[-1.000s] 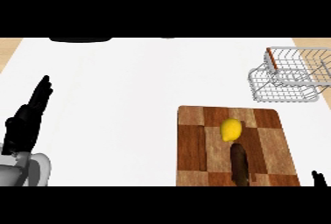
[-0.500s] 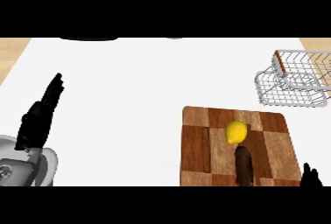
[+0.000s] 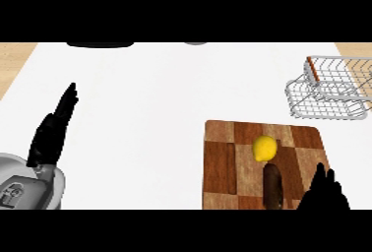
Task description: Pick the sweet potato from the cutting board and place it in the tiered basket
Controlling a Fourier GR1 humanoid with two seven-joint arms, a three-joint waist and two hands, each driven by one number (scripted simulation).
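**Right fingers beside the sweet potato on the board**

The sweet potato [image 3: 272, 186], dark and long, is lying on the board [image 3: 222, 167] at its near end, just left of the right hand [image 3: 325, 193]. That hand is showing at the lower right, its fingers [image 3: 320, 173] pointing up and straight, released, grasping nothing; their tips are standing level with the sweet potato's far end, apart from it. A lemon [image 3: 264, 147] is sitting on the board just beyond the sweet potato, up and left of the fingers. The basket [image 3: 330, 88] is standing on the white tabletop [image 3: 160, 98] well beyond the fingers, at the right edge. The left hand [image 3: 52, 133] is resting at the left, fingers straight, holding nothing.
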